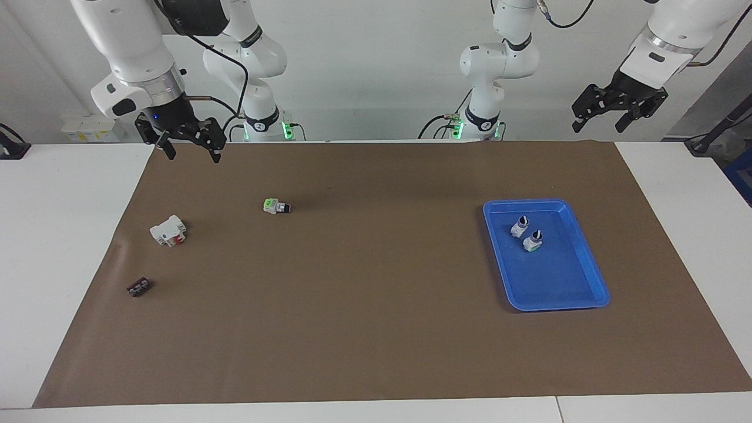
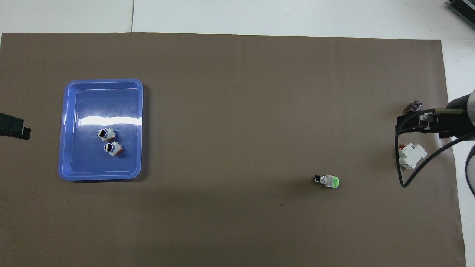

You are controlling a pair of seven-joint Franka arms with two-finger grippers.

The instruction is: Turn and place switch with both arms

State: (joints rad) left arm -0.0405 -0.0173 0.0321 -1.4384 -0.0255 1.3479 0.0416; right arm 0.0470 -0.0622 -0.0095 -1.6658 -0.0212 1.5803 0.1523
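Observation:
The switch (image 1: 277,206) lies on its side on the brown mat, green end toward the right arm's end and black knob toward the tray; it also shows in the overhead view (image 2: 327,181). My right gripper (image 1: 191,151) hangs open and empty in the air over the mat toward the right arm's end, well apart from the switch; in the overhead view (image 2: 412,124) it shows above the white block. My left gripper (image 1: 600,124) is open and empty, raised over the left arm's end of the table; only its tip (image 2: 16,129) shows in the overhead view.
A blue tray (image 1: 546,305) toward the left arm's end holds two upright switches (image 1: 519,226) (image 1: 533,240). A white block with red parts (image 1: 168,231) and a small flat black block (image 1: 140,287) lie toward the right arm's end, farther from the robots than the switch.

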